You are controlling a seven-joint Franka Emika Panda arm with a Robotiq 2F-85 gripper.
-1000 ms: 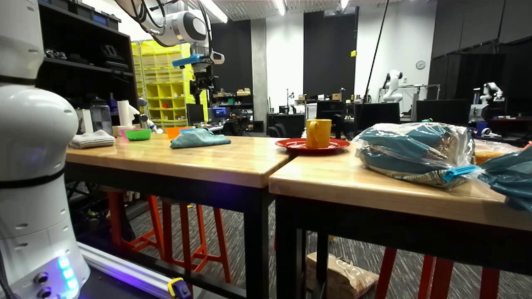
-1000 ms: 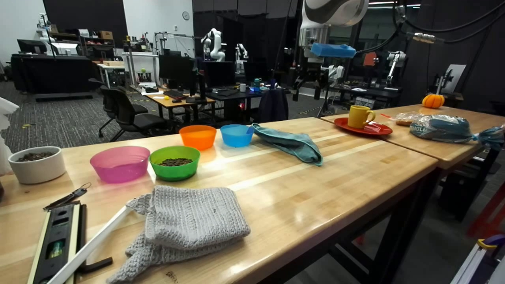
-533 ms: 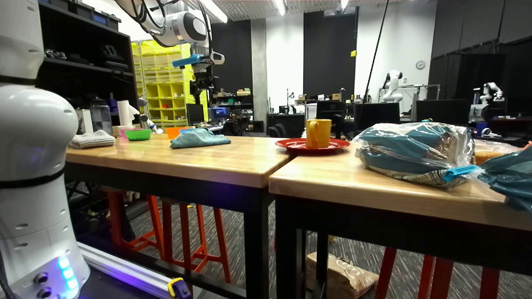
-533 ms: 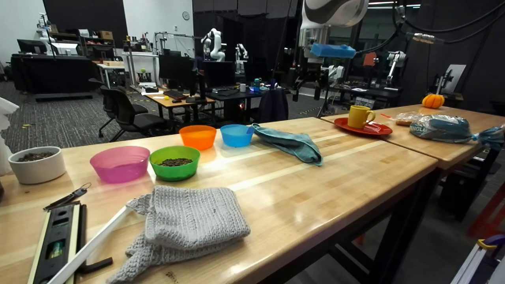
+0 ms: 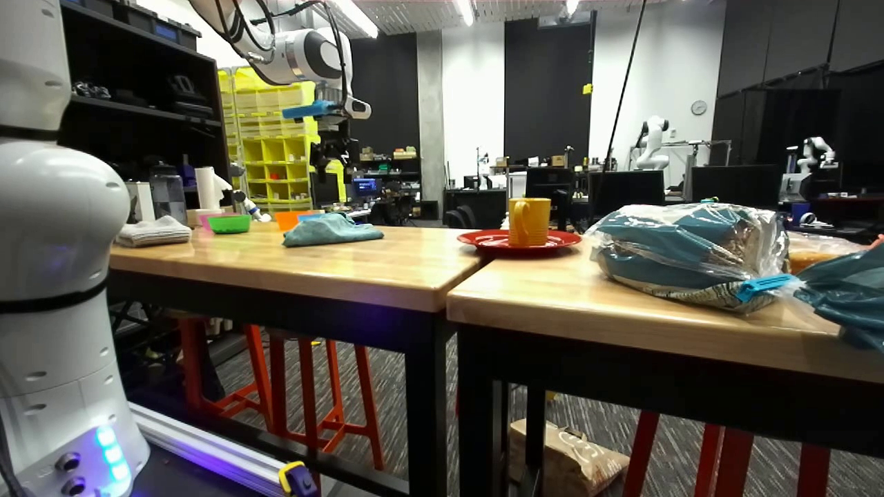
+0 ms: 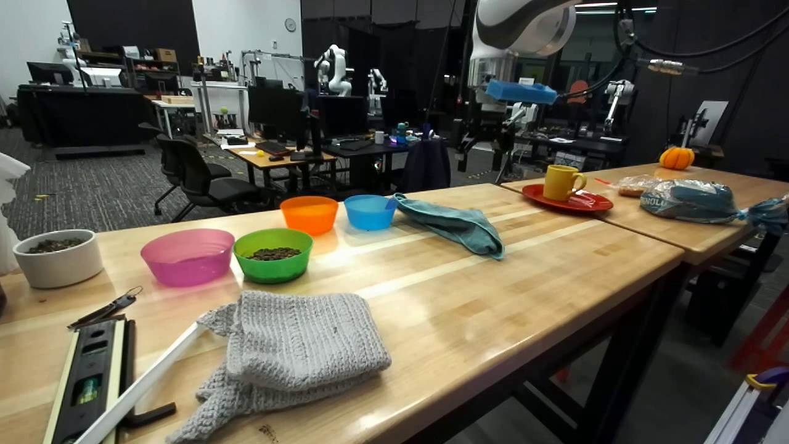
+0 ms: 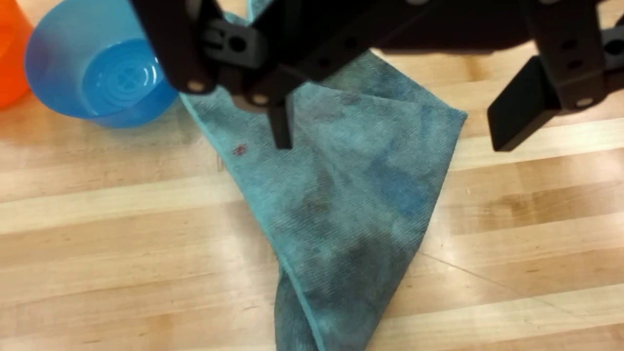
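Observation:
My gripper (image 7: pixel 396 139) is open and empty in the wrist view, its two black fingers wide apart over a teal cloth (image 7: pixel 351 195) on the wooden table. One finger is over the cloth, the other over bare wood beside it. In both exterior views the gripper (image 5: pixel 333 169) (image 6: pixel 482 157) hangs well above the table, touching nothing. The cloth (image 6: pixel 456 225) lies crumpled beside a blue bowl (image 6: pixel 370 213). The blue bowl (image 7: pixel 122 73) also shows in the wrist view, partly hidden by a finger.
An orange bowl (image 6: pixel 309 214), pink bowl (image 6: pixel 188 256), green bowl (image 6: pixel 273 256) with brown pellets and white bowl (image 6: pixel 58 259) stand along the table. A grey knit cloth (image 6: pixel 308 339) lies nearer. A yellow mug (image 6: pixel 558 183) stands on a red plate (image 6: pixel 595 202). A bagged loaf (image 6: pixel 690 200) lies beyond.
The arm is still between the two earlier moments, then the gripper moves down a little and tilts slightly. The things on the table have not moved.

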